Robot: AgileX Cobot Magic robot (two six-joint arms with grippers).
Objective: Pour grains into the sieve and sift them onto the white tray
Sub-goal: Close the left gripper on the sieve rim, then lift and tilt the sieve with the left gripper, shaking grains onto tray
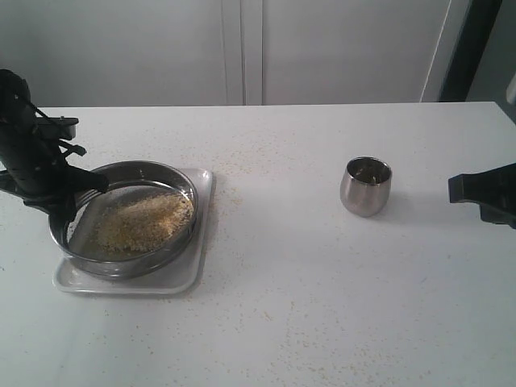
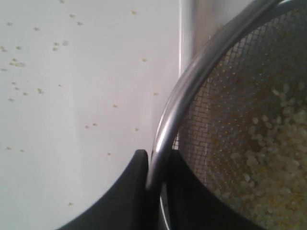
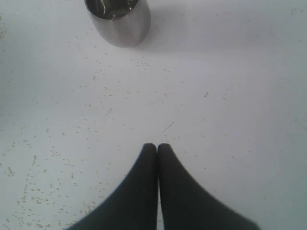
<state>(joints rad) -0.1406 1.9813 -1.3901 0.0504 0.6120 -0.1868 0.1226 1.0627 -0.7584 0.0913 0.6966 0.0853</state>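
The wide steel sieve [image 1: 153, 167] rests on the white tray [image 1: 193, 272] at the left of the table. Inside it, a heap of yellow and whitish grains [image 1: 141, 222] lies on the mesh. My left gripper [image 1: 68, 208] is shut on the sieve's left rim. In the left wrist view the rim [image 2: 192, 81] runs between the two black fingers of that gripper [image 2: 156, 158], with grains [image 2: 273, 143] on the mesh beside them. My right gripper [image 3: 157, 146] hangs shut and empty over bare table at the right edge [image 1: 455, 189].
A small rounded steel cup [image 1: 365, 187] stands upright right of centre, a little ahead of the right gripper [image 3: 119, 19]. Stray grains [image 1: 242, 157] are scattered over the white tabletop, around the tray and toward the front.
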